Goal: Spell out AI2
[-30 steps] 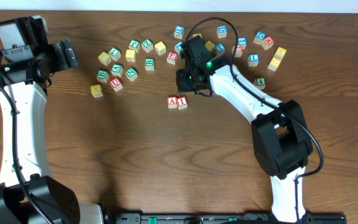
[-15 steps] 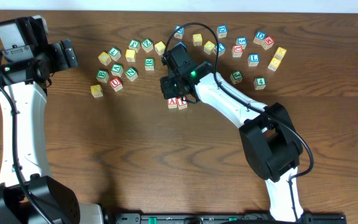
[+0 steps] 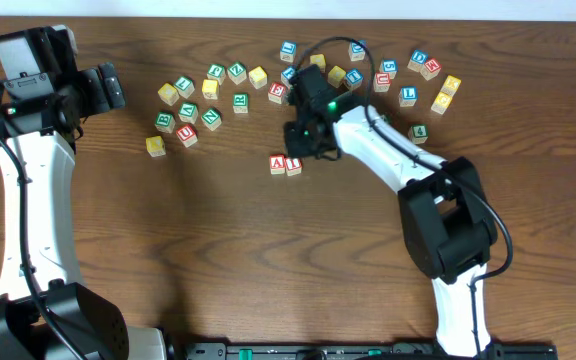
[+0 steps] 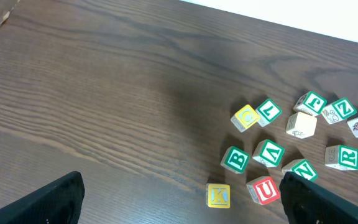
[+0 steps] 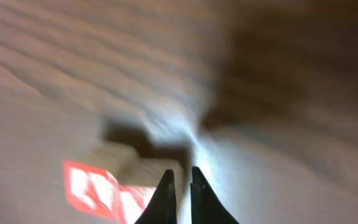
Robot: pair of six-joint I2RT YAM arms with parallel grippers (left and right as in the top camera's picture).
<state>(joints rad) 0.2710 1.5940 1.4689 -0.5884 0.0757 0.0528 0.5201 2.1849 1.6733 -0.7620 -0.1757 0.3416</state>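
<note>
The red A cube and the red I cube sit side by side on the table, touching. In the blurred right wrist view they show as a red-and-white smear left of the fingertips. My right gripper hovers just up and right of the I cube, shut with nothing in it. Several blue cubes, one of them, lie in the far cluster; I cannot read which is the 2. My left gripper stands open at the far left, near the yellow K cube.
A green, yellow and red group of cubes lies at the back left, with the red U cube among them. More cubes spread along the back right. The right arm's base stands at the right.
The right gripper swung left over the A and I cubes half a second ago and has pulled back to the right. Both cubes sit where they were. The left arm has not moved.
</note>
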